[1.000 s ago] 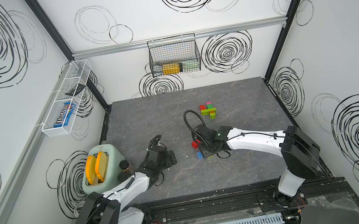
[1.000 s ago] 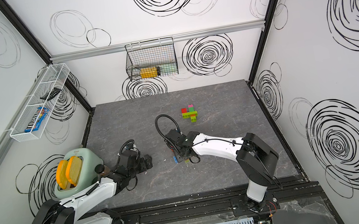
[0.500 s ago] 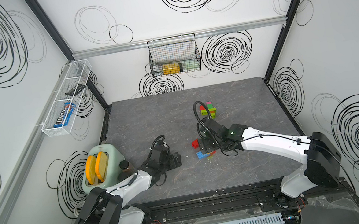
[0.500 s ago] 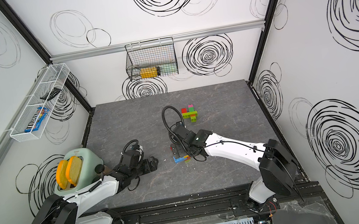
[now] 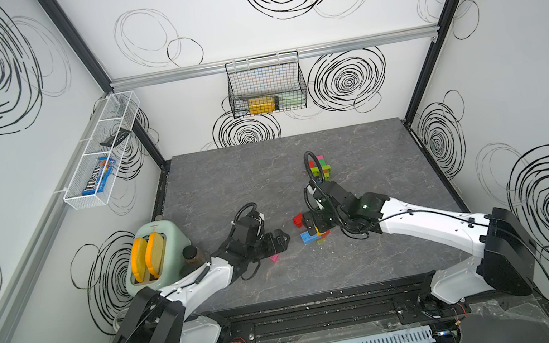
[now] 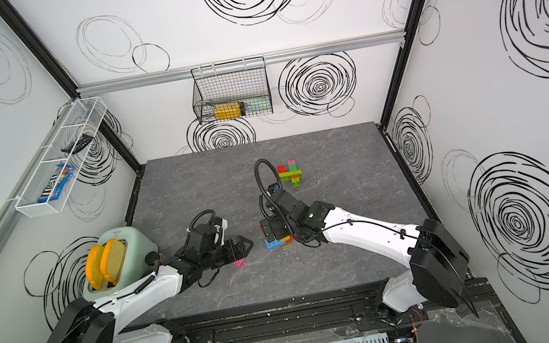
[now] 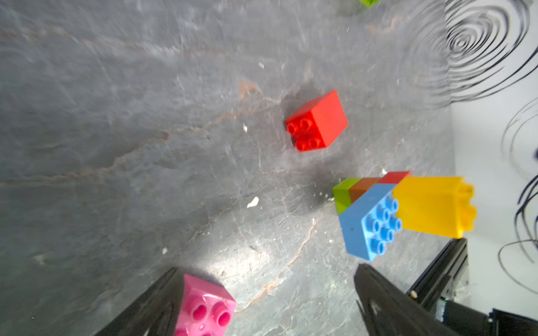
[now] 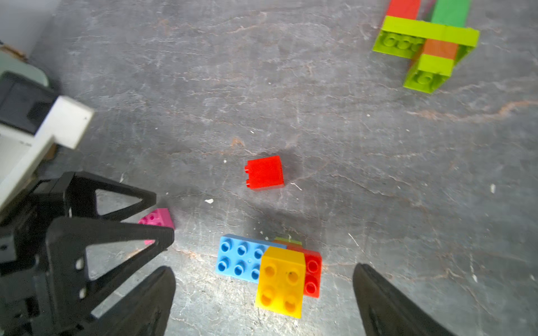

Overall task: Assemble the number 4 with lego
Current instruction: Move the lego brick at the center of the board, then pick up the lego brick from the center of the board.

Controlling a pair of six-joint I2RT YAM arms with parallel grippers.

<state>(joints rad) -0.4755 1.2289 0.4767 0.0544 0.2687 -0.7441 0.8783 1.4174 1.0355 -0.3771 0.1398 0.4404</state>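
Loose red cube [image 8: 264, 172], blue-yellow-red clump [image 8: 279, 276] of studded bricks, lime-and-red cross [image 8: 428, 40] well apart, pink brick [image 7: 203, 308] beside spread left gripper [image 7: 266, 270], right gripper [image 8: 263, 269] spread above clump, both empty.

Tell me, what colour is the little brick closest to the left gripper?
The brick is pink. The left wrist view shows it best.

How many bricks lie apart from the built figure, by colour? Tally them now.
Red: 2, lone red and clustered red
Blue: 1
Yellow: 1
Lime: 1, mostly hidden
Orange: 1
Pink: 1
Total: 7 seen; more may be hidden beneath.
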